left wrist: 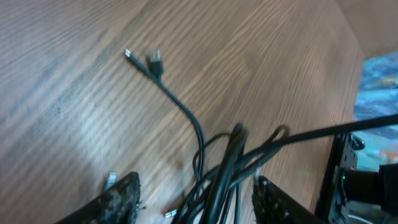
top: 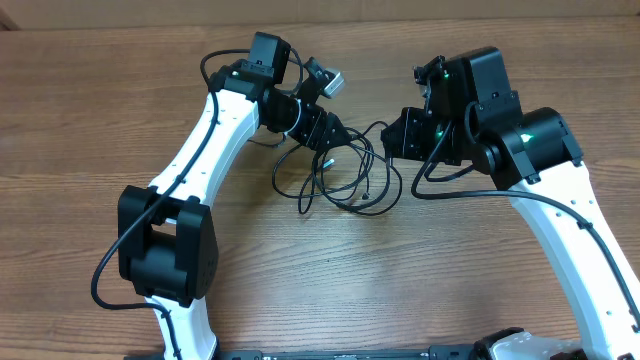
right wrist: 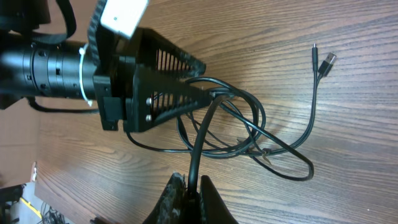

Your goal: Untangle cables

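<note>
The cables (top: 345,180) are thin black cords lying in tangled loops on the wooden table between my two grippers. My left gripper (top: 330,133) is open, its fingers (left wrist: 198,180) straddling a bunch of cable strands (left wrist: 199,134). Two small plug ends (left wrist: 152,60) lie loose beyond it. My right gripper (top: 388,138) is shut (right wrist: 191,182) on one black cable strand that runs up into the loops (right wrist: 261,134). In the right wrist view the left gripper (right wrist: 186,93) sits over the tangle, and the plug ends (right wrist: 324,61) lie at the upper right.
The wooden table (top: 450,280) stretches all around the tangle; its far edge (top: 560,18) runs along the top. The right arm's black body (left wrist: 364,180) shows at the left wrist view's right edge. Thicker arm wires (top: 440,170) hang beside the right wrist.
</note>
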Controlling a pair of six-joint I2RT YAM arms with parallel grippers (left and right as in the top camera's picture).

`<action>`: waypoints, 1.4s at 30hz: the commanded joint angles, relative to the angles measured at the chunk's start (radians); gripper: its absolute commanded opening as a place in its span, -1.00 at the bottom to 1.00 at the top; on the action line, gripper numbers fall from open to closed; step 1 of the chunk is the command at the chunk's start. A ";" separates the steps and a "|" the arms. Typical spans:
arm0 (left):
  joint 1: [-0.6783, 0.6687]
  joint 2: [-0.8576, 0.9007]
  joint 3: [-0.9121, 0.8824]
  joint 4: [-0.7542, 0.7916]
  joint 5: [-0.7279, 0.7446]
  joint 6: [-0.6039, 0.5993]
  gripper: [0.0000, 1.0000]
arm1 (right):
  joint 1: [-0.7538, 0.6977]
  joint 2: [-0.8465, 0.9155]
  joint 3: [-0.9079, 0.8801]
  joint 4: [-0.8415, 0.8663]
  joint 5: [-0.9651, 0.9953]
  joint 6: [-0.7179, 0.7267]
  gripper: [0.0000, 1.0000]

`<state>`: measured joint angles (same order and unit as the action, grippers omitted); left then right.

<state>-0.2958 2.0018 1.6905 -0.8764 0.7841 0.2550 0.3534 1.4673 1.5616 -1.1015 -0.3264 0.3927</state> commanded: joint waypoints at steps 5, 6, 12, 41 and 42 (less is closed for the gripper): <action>-0.006 0.005 0.016 0.041 0.072 0.037 -0.21 | -0.002 0.003 0.015 -0.007 -0.008 0.004 -0.92; -0.007 0.006 0.016 0.037 0.070 0.037 -0.23 | -0.002 0.003 0.015 -0.007 -0.008 0.004 -0.92; -0.023 0.006 0.013 0.009 -0.006 0.039 -0.30 | -0.002 0.003 0.015 -0.005 -0.008 0.003 -0.93; 0.042 -0.340 0.382 -0.129 -0.115 -0.332 -0.92 | -0.002 0.120 -0.101 -0.029 0.336 0.281 -0.93; 0.048 -0.356 0.382 -0.123 -0.115 -0.340 -0.92 | -0.004 0.127 -0.114 -0.016 0.338 0.281 -0.93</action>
<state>-0.2554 1.6978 2.0556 -1.0058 0.6613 -0.0135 0.3534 1.5677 1.4857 -1.1374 -0.0277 0.6518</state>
